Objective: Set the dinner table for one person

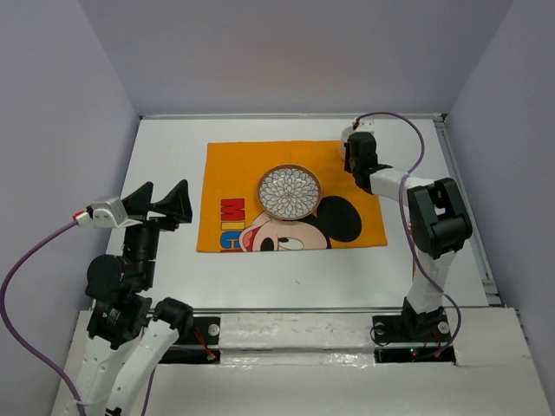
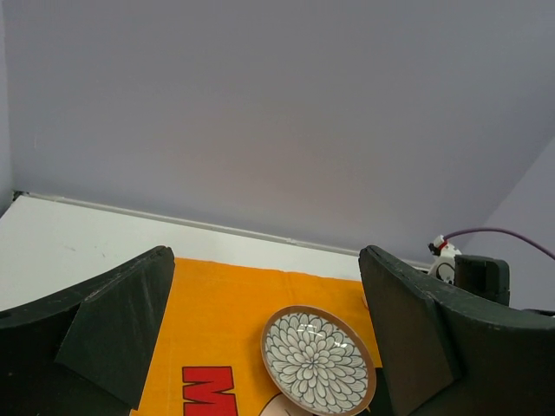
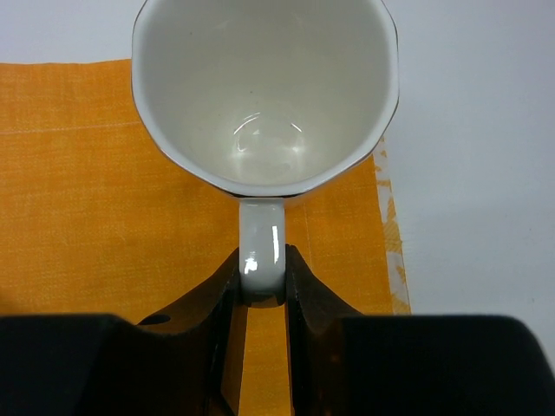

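We note: right gripper clamped on the cup handle, cup at the far right corner of the mat lying mid-table. Left gripper gaping, empty, above table's left side.

A white cup, glazed to a high gloss, is seen ahead of the jaws, its smooth shiny handle between them. Under the jaws the placemat is shown as orange woven cloth, matt and coarse. To their right, the dinner table is seen smooth and matt.
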Tool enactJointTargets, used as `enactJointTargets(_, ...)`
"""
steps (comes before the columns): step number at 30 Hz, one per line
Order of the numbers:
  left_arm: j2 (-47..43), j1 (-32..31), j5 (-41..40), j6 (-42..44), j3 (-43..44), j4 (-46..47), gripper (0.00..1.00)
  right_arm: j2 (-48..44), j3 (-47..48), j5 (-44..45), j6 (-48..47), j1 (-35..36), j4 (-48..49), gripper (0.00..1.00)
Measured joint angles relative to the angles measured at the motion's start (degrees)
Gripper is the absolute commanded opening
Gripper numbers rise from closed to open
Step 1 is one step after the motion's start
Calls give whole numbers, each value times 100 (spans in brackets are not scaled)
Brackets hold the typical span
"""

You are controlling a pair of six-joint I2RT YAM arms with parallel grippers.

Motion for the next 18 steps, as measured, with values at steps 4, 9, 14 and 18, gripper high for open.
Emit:
enactJointTargets(4, 2, -2, 24, 0, 0, 2, 99, -17, -107, 28, 177, -2, 127, 64)
enactJointTargets(9, 2, -2, 52, 0, 0, 2, 99, -352, -197, 168, 332, -2, 153, 73)
enactJointTargets(14, -20, -35, 55, 0, 0, 0, 99, -1572, -723, 413, 546, -11, -28, 68)
enactJointTargets(18, -164, -173, 52, 2, 0, 0, 99, -2813, -1537, 662, 1152, -278, -372, 51)
